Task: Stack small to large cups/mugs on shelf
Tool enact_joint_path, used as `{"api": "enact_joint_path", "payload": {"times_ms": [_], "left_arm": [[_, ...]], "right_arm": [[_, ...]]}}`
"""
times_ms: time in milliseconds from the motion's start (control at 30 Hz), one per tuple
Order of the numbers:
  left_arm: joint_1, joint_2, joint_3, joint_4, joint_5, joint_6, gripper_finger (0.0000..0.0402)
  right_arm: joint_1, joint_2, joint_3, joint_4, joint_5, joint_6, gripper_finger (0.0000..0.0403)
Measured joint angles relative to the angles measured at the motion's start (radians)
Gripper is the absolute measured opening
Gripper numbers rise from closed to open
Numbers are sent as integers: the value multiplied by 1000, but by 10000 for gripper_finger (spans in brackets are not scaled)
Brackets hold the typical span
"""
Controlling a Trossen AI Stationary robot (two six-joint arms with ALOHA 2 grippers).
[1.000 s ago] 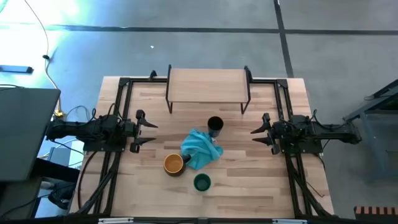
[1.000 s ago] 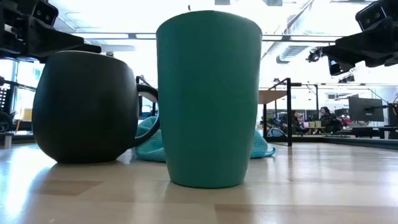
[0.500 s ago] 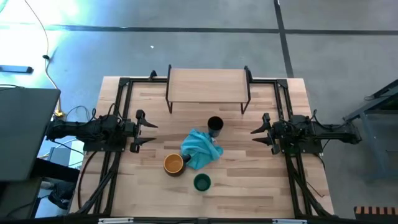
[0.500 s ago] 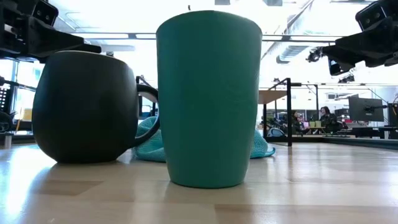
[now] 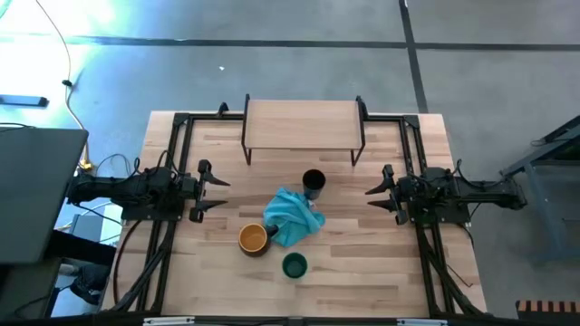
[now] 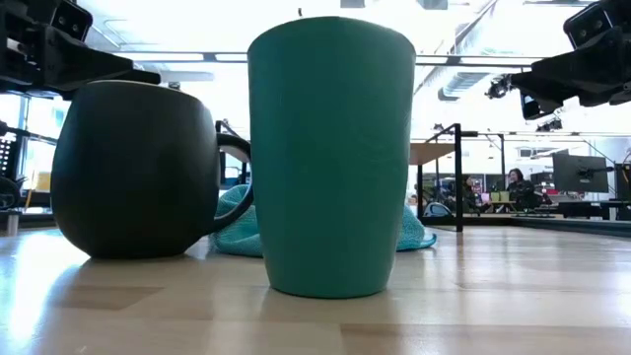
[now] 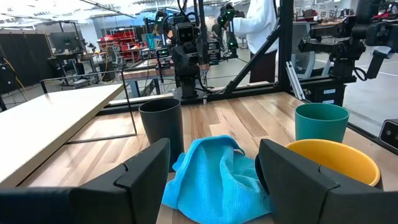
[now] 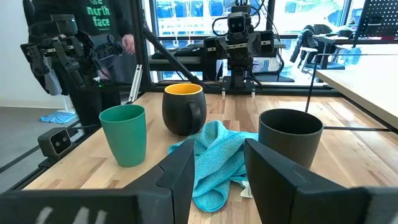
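Observation:
A green cup [image 5: 294, 265] stands upright near the table's front edge. Left of it stands a dark mug [image 5: 253, 239] with a yellow-orange inside; its handle side is against a teal cloth [image 5: 292, 216]. A taller black cup [image 5: 314, 185] stands behind the cloth. The shelf [image 5: 304, 125], a light-wood board on black legs, stands at the far middle with nothing on it. My left gripper [image 5: 216, 193] stands open above the table's left side, pointing level at the cups. My right gripper [image 5: 375, 196] stands open at the right side, facing it.
Black frame rails [image 5: 172, 172] run along both table sides under the arms. Bare wood lies between the cups and the shelf. People stand in the room beyond the table, as the wrist views show.

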Motion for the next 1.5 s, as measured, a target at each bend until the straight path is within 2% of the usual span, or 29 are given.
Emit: {"api": "enact_joint_path", "payload": {"times_ms": [1367,1500], "left_arm": [[0,0,0,0,0,0,237],[0,0,0,42,0,0,237]], "right_arm": [[0,0,0,0,0,0,131],[0,0,0,0,0,0,131]]}}
